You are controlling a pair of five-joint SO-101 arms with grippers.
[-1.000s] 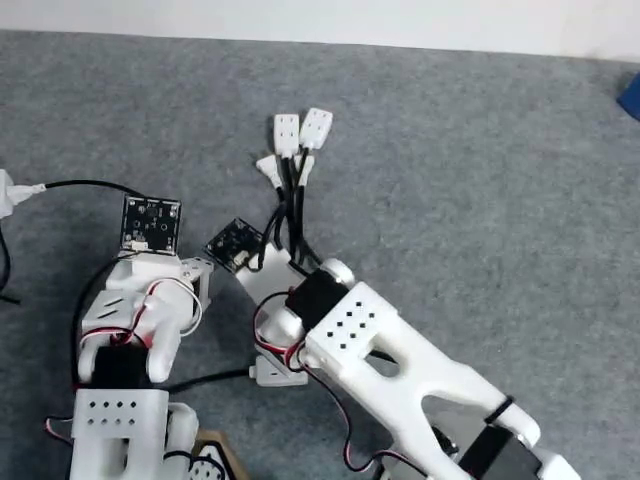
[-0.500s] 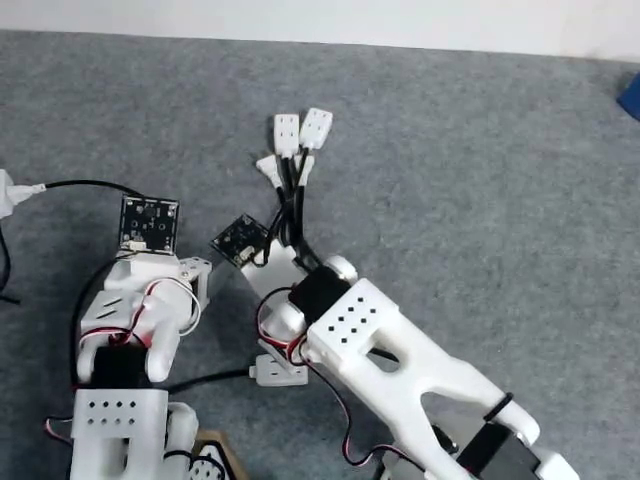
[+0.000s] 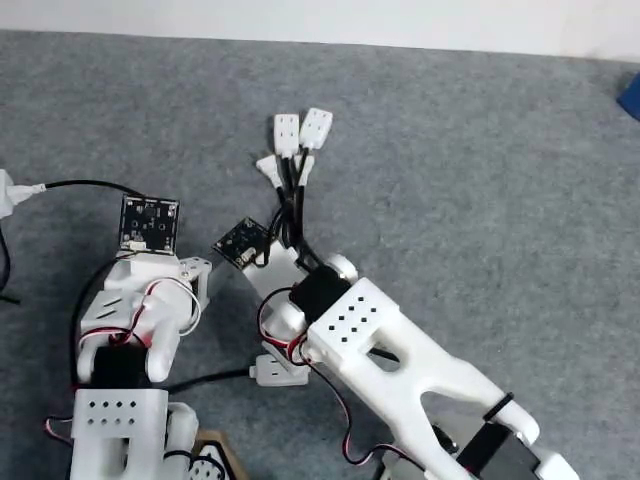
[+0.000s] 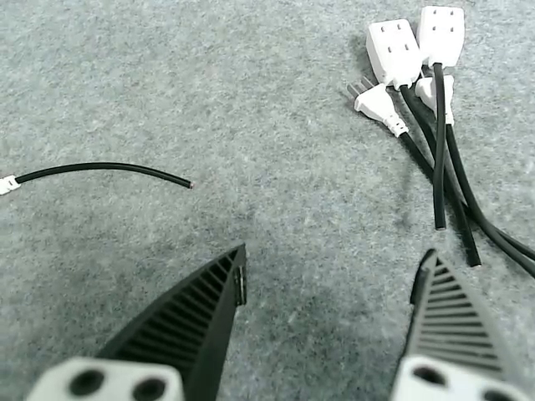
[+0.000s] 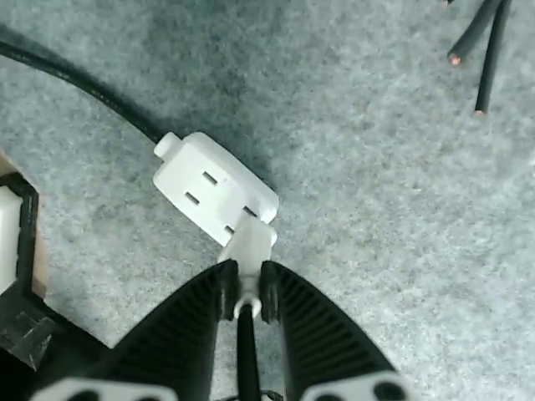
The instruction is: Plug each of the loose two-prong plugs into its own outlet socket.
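In the high view, grey carpet (image 3: 500,180) runs up to a pale strip along the top edge. Its widest stretch lies right of the 2 white outlet sockets (image 3: 287,133) and 2 loose white plugs (image 3: 268,165) at upper centre. At lower left, the left gripper (image 4: 334,255) hangs spread wide above the carpet. At lower centre, the right gripper (image 5: 247,271) points steeply down, clenched on a white 2-prong plug (image 5: 248,244) that touches a third white socket (image 5: 213,194).

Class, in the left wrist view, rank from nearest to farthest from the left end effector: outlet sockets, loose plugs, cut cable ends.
1. The cut cable ends, closest ahead of the left end effector.
2. The loose plugs, farther out, just before the sockets.
3. The outlet sockets, farthest out.
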